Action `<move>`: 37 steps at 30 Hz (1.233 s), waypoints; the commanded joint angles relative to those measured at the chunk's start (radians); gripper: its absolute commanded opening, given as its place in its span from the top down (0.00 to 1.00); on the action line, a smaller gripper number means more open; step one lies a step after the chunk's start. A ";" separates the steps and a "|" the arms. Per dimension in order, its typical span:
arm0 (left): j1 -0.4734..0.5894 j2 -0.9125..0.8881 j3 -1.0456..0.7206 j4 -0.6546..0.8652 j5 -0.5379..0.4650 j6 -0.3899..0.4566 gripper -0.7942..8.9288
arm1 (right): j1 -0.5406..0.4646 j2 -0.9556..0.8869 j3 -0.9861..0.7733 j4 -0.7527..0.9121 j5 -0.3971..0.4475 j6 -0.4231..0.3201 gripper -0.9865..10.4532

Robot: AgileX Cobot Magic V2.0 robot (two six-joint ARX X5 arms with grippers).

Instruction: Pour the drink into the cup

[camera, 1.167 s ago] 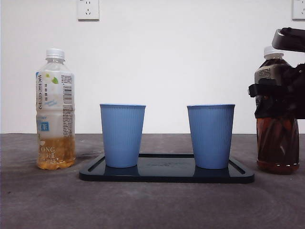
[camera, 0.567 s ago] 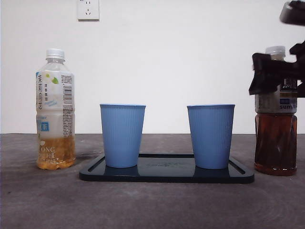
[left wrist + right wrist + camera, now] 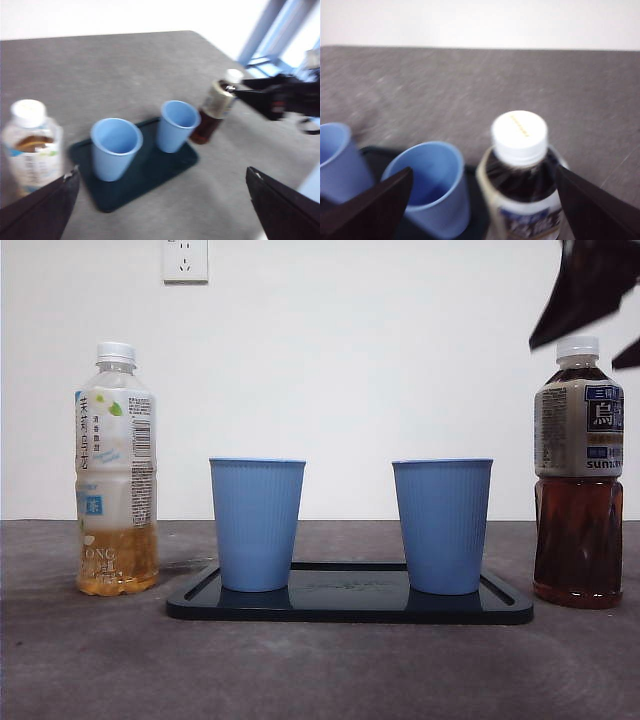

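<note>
Overhead — right gripper [image 3: 482, 200] agape above tea bottle [image 3: 579, 475]

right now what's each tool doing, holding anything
Left tool: open, holding nothing, high above the tray.
Right tool: open, holding nothing, above the dark tea bottle.

A plain white wall [image 3: 400, 360] fills the background, evenly lit. A white power socket sits on it at the upper left. Below, a dark grey mottled tabletop [image 3: 320, 670] spans the frame — bright window frames [image 3: 280, 30] show in the left wrist view's upper right.
</note>
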 commanded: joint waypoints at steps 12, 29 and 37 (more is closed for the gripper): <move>-0.003 0.090 -0.169 0.206 -0.156 0.073 0.37 | 0.090 -0.258 0.238 -0.478 -0.016 0.146 0.51; -0.003 0.266 -0.568 0.855 -0.246 -0.008 0.37 | 0.091 -0.304 0.367 -0.711 -0.063 0.170 0.52; -0.003 0.489 -0.568 1.049 -0.273 -0.004 0.38 | 0.091 -0.304 0.367 -0.712 -0.072 0.170 0.52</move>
